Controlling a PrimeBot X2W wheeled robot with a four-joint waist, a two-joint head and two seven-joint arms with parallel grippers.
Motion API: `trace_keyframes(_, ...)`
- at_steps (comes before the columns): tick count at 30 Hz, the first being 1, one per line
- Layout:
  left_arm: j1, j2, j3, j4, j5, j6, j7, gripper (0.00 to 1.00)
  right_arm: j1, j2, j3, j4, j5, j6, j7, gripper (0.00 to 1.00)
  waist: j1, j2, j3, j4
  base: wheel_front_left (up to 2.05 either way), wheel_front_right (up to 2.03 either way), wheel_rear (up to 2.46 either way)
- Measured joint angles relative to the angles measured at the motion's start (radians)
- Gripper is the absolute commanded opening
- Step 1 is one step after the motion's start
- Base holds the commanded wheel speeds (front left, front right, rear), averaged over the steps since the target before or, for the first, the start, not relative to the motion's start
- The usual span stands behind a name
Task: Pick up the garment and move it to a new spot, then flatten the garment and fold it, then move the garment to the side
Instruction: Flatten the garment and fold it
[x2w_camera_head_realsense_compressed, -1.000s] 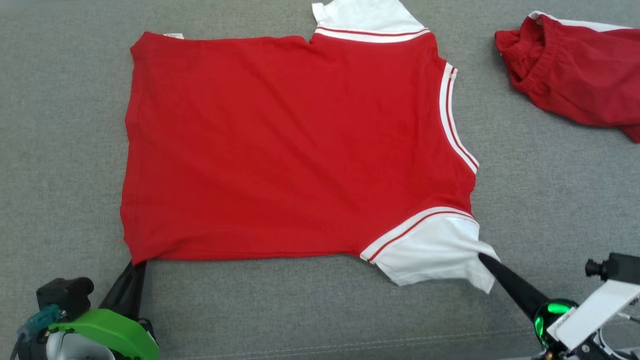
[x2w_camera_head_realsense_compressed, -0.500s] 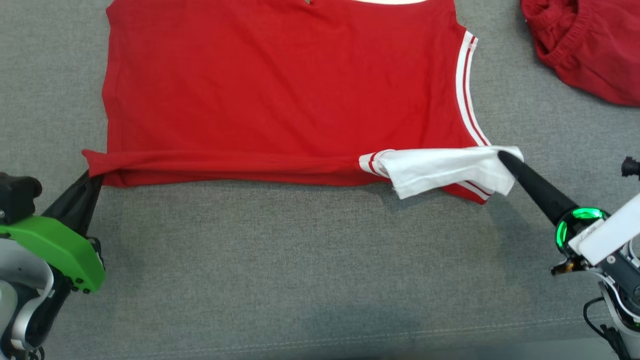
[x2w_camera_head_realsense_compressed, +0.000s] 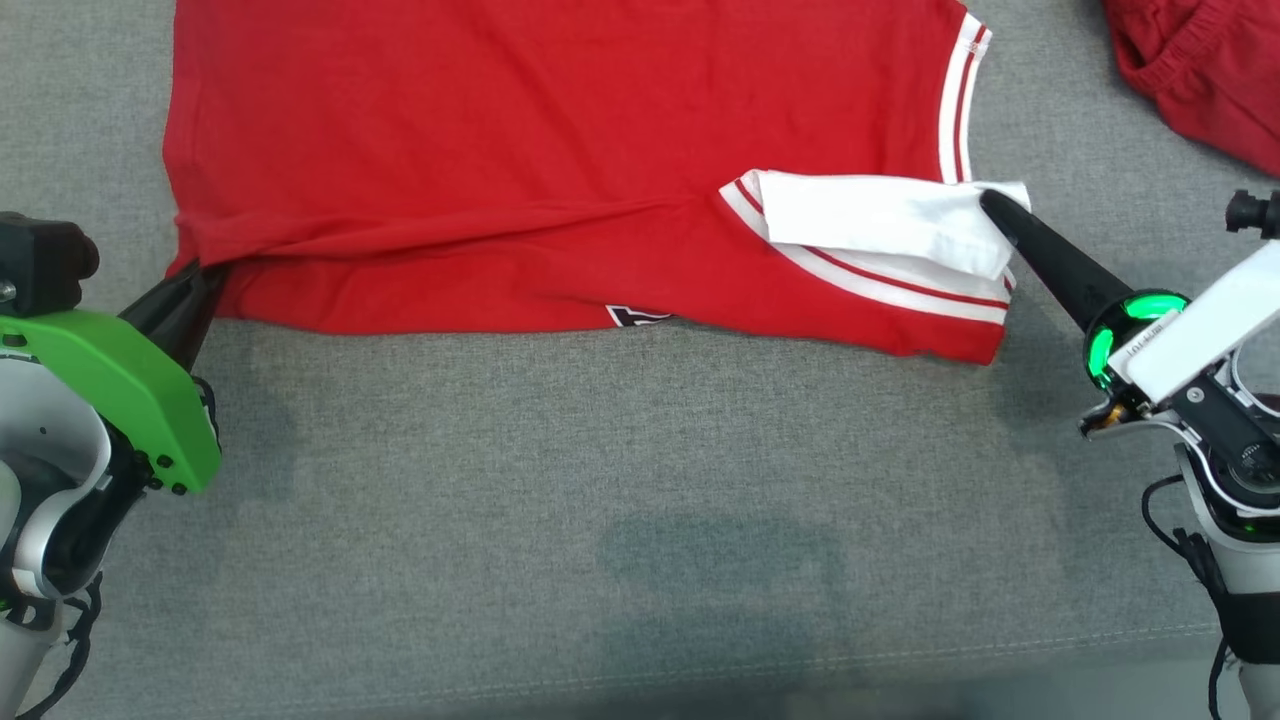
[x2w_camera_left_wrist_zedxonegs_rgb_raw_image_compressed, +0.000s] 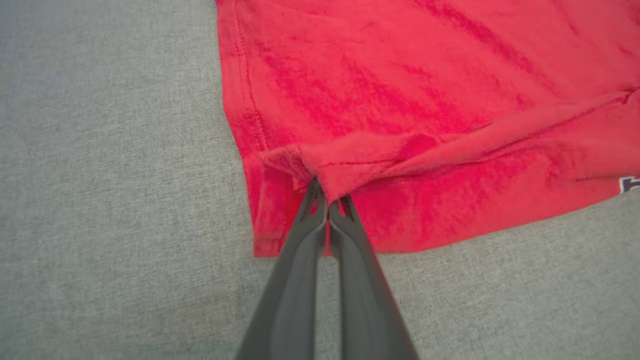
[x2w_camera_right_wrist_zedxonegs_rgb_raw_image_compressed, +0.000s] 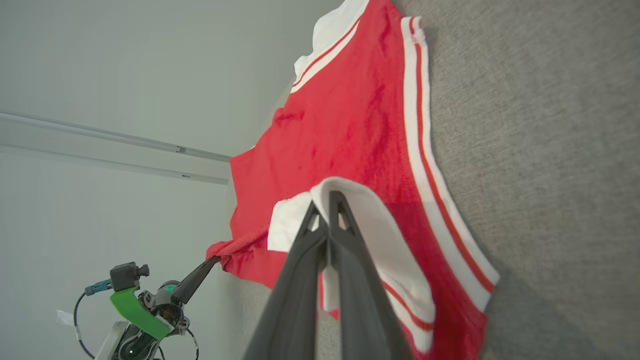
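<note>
The red garment (x2w_camera_head_realsense_compressed: 560, 150) is spread on the grey fabric surface (x2w_camera_head_realsense_compressed: 640, 500), its long axis running side to side in the head view. The hem is toward the robot's left and the striped neckline (x2w_camera_head_realsense_compressed: 958, 110) toward its right. The near edge is doubled over onto the body.

Left gripper (x2w_camera_head_realsense_compressed: 200, 275): fingers pressed together on the hem corner, and the left wrist view shows cloth pinched right at the tips. Right gripper (x2w_camera_head_realsense_compressed: 990, 200): closed too, nipping the white sleeve (x2w_camera_head_realsense_compressed: 880, 215), which lies folded back over the red.

Any writing? A scrap of dark-and-white print (x2w_camera_head_realsense_compressed: 637, 316) peeks out at the near fold, too cut off to read. There's small lettering on the right arm's white plate (x2w_camera_head_realsense_compressed: 1165, 335), too fine to make out. Crumpled red clothing (x2w_camera_head_realsense_compressed: 1200, 70) sits well apart at the far right.
</note>
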Motion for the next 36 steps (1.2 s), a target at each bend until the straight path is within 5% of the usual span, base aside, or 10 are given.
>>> trace_keyframes(2,-0.011,-0.003,-0.005,0.009,0.0,0.0,0.016,0.0,-0.025,0.008,0.004,0.015,-0.004,-0.005,0.0,0.0,0.0,0.0,0.006,-0.002,0.0,0.0,0.0)
trace_keyframes(4,-0.028,-0.013,-0.011,0.026,0.0,0.0,0.034,0.1,-0.048,0.016,0.005,0.034,-0.021,-0.009,-0.006,0.48,0.0,0.0,0.01,-0.004,0.0,0.0,0.0)
trace_keyframes(5,-0.035,-0.02,-0.01,0.037,-0.001,0.001,0.043,0.36,-0.06,0.021,0.005,0.044,-0.032,-0.01,-0.013,1.0,0.0,0.0,0.012,-0.005,0.0,0.0,0.0)
trace_keyframes(6,-0.039,-0.023,-0.008,0.044,0.0,0.001,0.048,0.82,-0.07,0.024,0.004,0.053,-0.044,-0.015,-0.016,1.0,0.0,0.0,0.014,-0.006,0.0,0.0,0.0)
trace_keyframes(7,-0.042,-0.023,-0.006,0.047,0.002,0.001,0.046,1.0,-0.079,0.025,0.005,0.063,-0.053,-0.016,-0.023,1.0,0.0,0.0,0.016,-0.007,0.0,0.0,0.0)
trace_keyframes(21,-0.023,-0.164,0.178,0.098,-0.01,0.017,-0.18,1.0,0.01,-0.015,-0.019,0.063,-0.211,0.053,-0.184,1.0,0.0,0.0,-0.027,-0.009,0.0,0.0,0.0)
trace_keyframes(26,0.122,-0.239,0.176,0.143,-0.081,0.018,-0.182,1.0,0.126,-0.015,-0.008,0.049,-0.238,0.053,-0.201,1.0,0.0,0.0,-0.036,0.007,0.0,0.0,0.0)
trace_keyframes(36,0.149,-0.256,0.204,0.19,-0.103,0.018,-0.184,1.0,0.17,-0.002,0.03,0.047,-0.244,0.046,-0.217,1.0,0.0,0.0,-0.022,0.023,0.0,0.0,0.0)
